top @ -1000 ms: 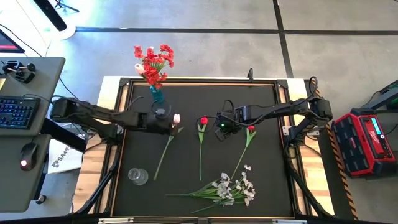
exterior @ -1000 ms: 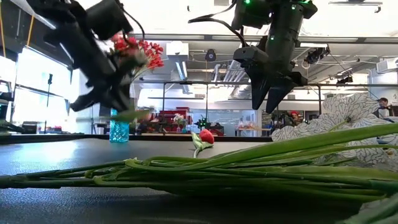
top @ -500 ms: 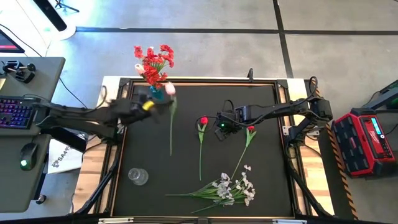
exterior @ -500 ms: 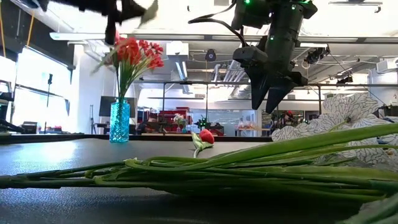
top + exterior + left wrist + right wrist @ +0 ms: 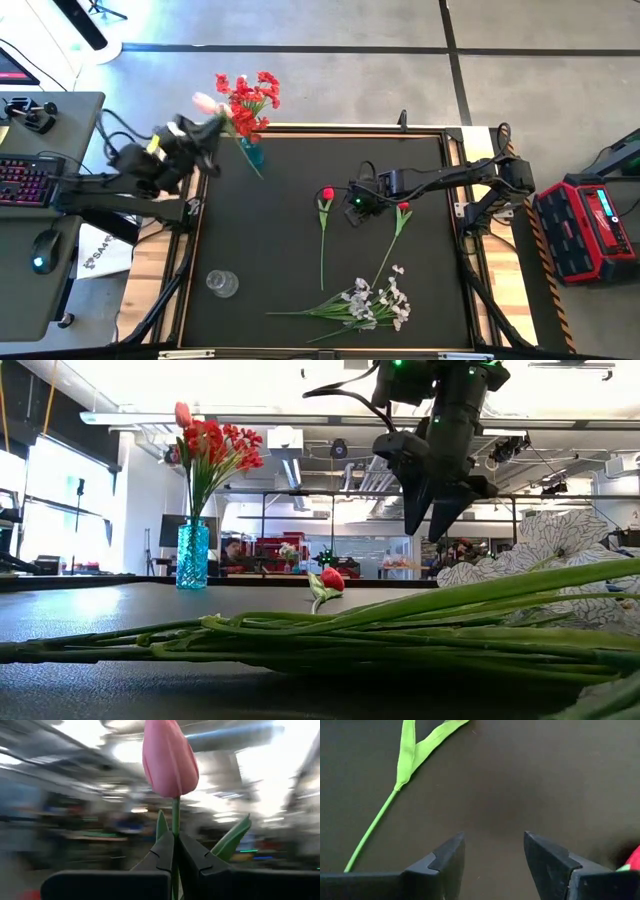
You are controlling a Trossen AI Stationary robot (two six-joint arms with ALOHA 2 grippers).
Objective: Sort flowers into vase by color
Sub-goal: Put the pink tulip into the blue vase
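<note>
Left gripper (image 5: 175,851) clamps a pink tulip (image 5: 168,757) beside the far-left blue vase (image 5: 252,153); right gripper (image 5: 493,851) hovers mid-table, fingers apart.

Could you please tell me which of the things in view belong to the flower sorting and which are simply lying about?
Part of the job:
pink tulip, held in the left gripper
blue vase with red flowers
two red tulips on the mat
white blossom spray
clear glass vase
right gripper, open above the mat

Just lying about:
keyboard
mouse
red case
</note>
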